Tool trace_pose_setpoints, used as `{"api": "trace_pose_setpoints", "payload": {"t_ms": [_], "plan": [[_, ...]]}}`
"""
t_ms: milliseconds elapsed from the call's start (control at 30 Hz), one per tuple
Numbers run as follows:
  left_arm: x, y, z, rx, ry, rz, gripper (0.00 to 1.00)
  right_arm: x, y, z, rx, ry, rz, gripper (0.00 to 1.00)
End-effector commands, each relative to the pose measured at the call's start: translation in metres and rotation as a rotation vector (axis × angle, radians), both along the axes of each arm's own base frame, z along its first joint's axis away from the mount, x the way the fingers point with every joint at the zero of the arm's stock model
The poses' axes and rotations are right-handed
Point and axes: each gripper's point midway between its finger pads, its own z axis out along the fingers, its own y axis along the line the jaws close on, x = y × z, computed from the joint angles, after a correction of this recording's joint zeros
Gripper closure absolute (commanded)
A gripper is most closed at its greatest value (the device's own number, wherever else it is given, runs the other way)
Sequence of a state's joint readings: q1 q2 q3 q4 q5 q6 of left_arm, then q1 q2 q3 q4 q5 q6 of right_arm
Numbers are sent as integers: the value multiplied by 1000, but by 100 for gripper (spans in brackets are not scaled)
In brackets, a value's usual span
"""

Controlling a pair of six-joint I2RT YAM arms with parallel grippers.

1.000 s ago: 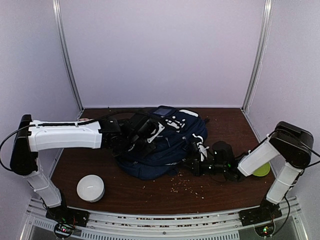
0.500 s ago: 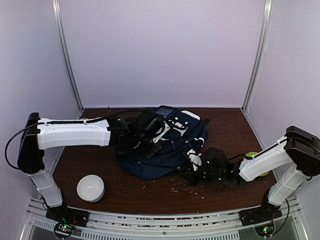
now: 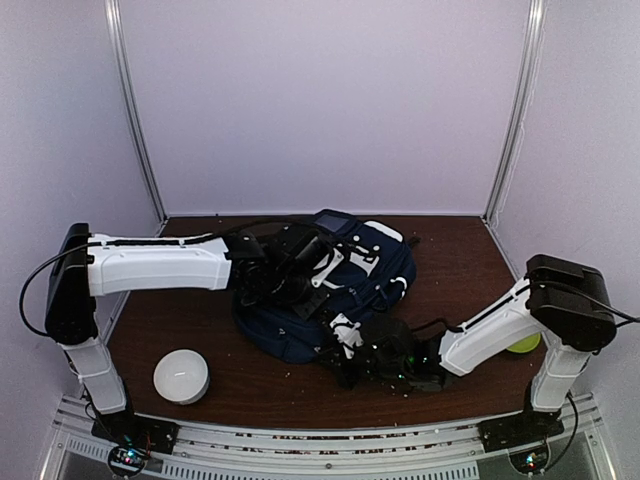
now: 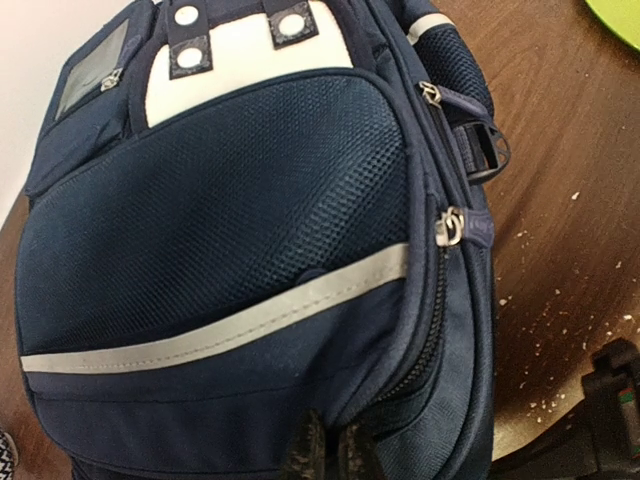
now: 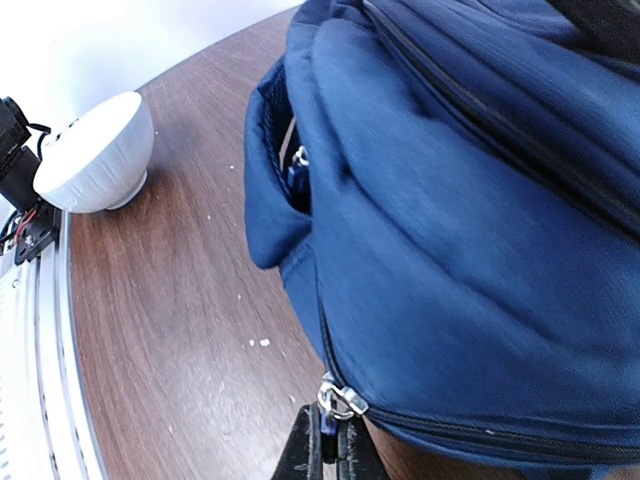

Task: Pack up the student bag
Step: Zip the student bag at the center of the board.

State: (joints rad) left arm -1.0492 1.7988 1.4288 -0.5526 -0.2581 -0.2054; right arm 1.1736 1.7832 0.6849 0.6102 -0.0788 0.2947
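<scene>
The student bag (image 3: 345, 285), dark navy with white trim, lies flat in the middle of the table and fills the left wrist view (image 4: 230, 230) and the right wrist view (image 5: 470, 220). My left gripper (image 3: 312, 296) rests on the bag's top face, shut on a fold of its fabric (image 4: 325, 455). My right gripper (image 3: 340, 345) is at the bag's near edge, shut on the blue tab of a zipper pull (image 5: 330, 445). The metal slider (image 5: 338, 400) sits just above the fingertips, and the zipper line runs off to the right.
A smooth white bowl stands near the front left. A lime-green object (image 3: 525, 343) (image 4: 615, 15) lies at the right behind my right arm. Pale crumbs (image 3: 380, 375) are scattered on the brown table in front of the bag.
My right gripper has travelled left along the bag's near edge, taking the zipper pull with it. The left arm reached slightly further right and kept its pinch on the bag.
</scene>
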Motion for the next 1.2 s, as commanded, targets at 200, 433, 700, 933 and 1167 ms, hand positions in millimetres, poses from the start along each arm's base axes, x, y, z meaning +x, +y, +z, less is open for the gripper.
{"api": "trace_pose_setpoints", "payload": {"t_ms": [200,433,700,933,1167], "plan": [[20,-3,29,-179,-18,76,61,-24,43,22,106,0,129,100],[31,45,66,-237,-71,188,21,-24,46,21,99,5,133,100],[51,125,62,-312,-46,412,12,-24,43,24,101,7,126,100],[76,157,-12,-359,135,565,15,-24,43,21,84,13,118,100],[86,139,-50,-350,217,551,28,-26,49,20,56,14,121,100]]}}
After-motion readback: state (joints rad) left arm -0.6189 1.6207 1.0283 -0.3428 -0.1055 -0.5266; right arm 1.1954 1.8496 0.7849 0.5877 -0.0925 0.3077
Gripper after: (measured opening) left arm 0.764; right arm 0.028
